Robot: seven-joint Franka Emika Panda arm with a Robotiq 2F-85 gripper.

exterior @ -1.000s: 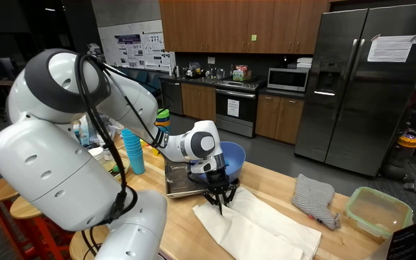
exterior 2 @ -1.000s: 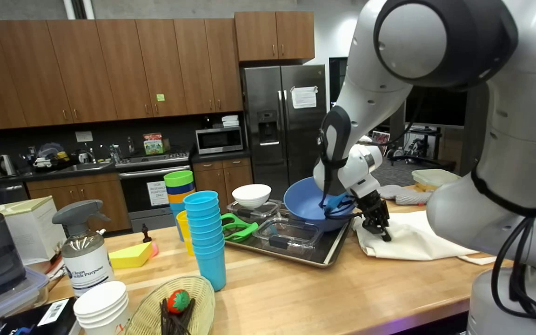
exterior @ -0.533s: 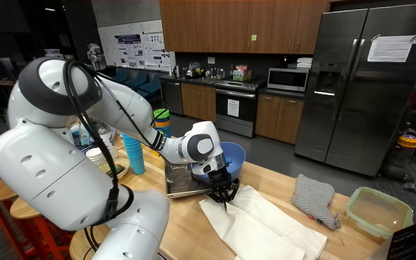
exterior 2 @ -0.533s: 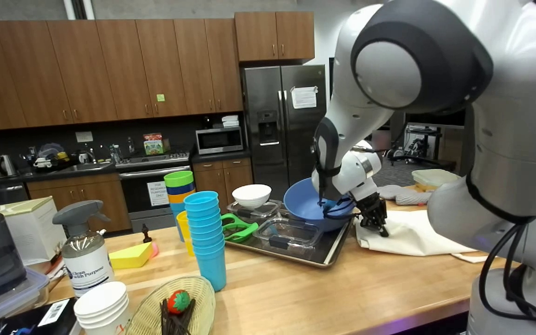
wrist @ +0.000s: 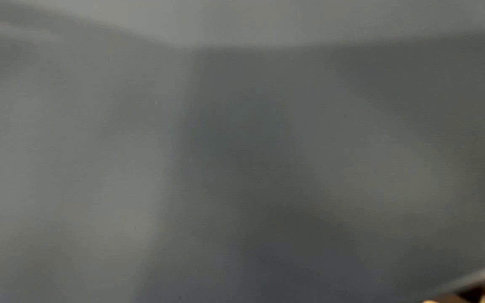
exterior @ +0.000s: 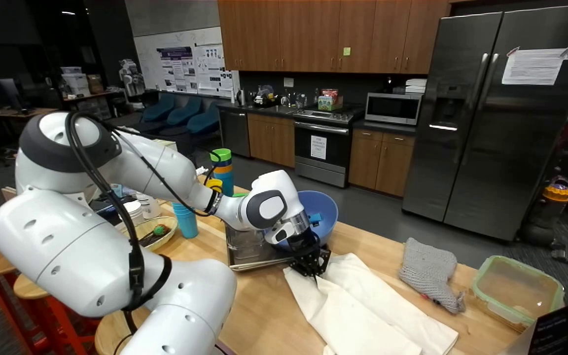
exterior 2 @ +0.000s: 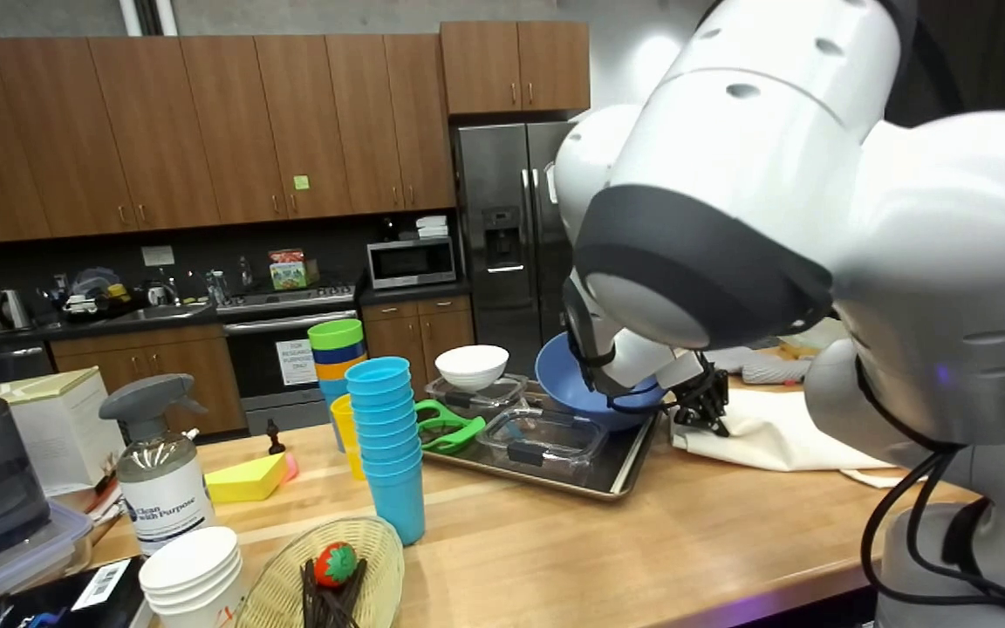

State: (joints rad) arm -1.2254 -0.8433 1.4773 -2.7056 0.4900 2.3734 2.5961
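Your gripper [exterior: 314, 276] has its fingers clamped on a fold of the cream cloth [exterior: 368, 315], which lies on the table [exterior: 264, 308] just beside the edge of the baking tray [exterior 2: 614, 471]. A shallow pinch could let it slip; swinging low could knock the blue bowl [exterior 2: 568, 379] at the tray's corner. The spray bottle [exterior 2: 162, 493] reads "Clean with Purpose", the oven sign [exterior 2: 296, 362] "FOR RESEARCH PURPOSES ONLY"

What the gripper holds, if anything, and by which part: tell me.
The gripper pinches the cream cloth by its end nearest the baking tray.
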